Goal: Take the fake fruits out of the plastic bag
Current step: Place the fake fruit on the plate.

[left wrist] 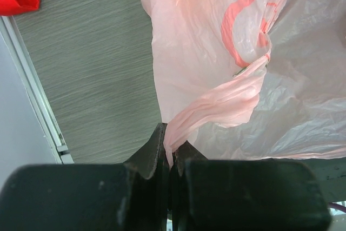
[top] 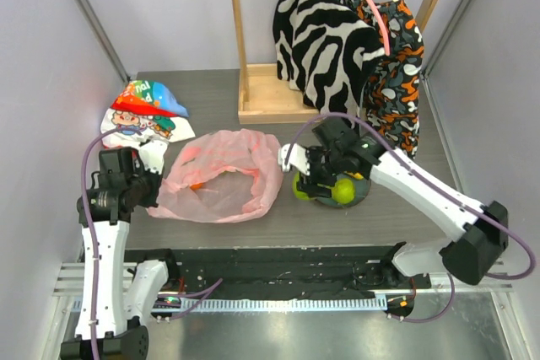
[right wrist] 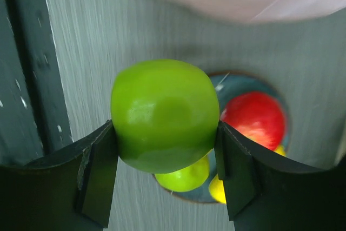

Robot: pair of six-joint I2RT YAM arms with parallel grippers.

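Note:
The pink plastic bag [top: 221, 176] lies open at the table's middle, with an orange fruit [top: 196, 185] showing through it. My left gripper [top: 148, 191] is shut on the bag's left edge; the pink film [left wrist: 216, 101] is pinched between its fingers in the left wrist view. My right gripper [top: 309, 183] is shut on a green apple [right wrist: 164, 114] and holds it above the left rim of a dark plate [top: 361, 194]. On the plate [right wrist: 246, 85] lie a red apple [right wrist: 253, 120], a green fruit [right wrist: 186, 177] and a yellow piece [right wrist: 217, 187].
A cartoon-printed white bag [top: 143, 114] lies at the back left. A wooden rack [top: 253, 99] with hanging patterned clothes [top: 346, 35] stands at the back. A black strip [top: 278, 260] runs along the table's near edge.

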